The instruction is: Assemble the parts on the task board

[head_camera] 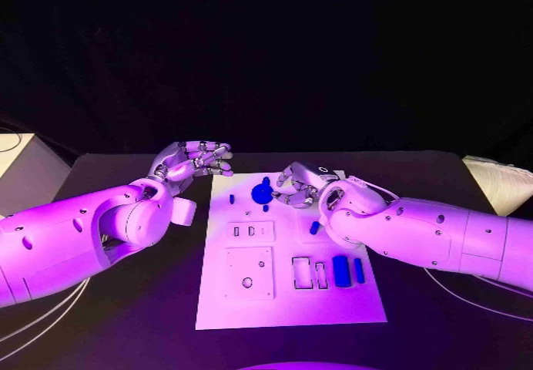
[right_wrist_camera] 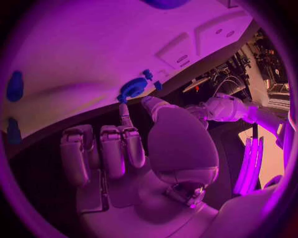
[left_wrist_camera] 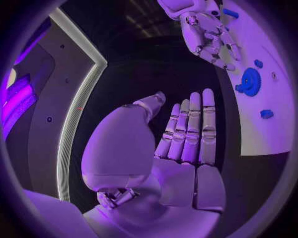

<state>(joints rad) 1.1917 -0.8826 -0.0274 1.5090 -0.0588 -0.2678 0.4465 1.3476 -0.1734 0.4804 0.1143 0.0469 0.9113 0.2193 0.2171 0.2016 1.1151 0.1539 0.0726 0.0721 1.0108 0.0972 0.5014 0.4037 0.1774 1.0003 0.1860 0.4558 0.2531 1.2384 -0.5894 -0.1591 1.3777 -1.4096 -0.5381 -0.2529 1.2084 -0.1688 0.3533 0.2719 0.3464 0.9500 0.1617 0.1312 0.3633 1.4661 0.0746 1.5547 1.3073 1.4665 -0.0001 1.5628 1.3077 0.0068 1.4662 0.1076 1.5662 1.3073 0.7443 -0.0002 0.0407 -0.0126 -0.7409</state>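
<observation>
Task board (head_camera: pixel 286 297), white, small blue parts (head_camera: pixel 341 272)

My right arm (head_camera: pixel 422 231) hides board's (head_camera: pixel 289 308) right edge. Part (head_camera: pixel 316 227) beside my forearm half covered. Small far parts (head_camera: pixel 232 198) too tiny to identify. Blue part (right_wrist_camera: pixel 164 3) cut off at frame edge.

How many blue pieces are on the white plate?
At least 6: a round one at the far end, a small one left of it, another just below it, one mid-board, two nearer right; more may be hidden.
</observation>
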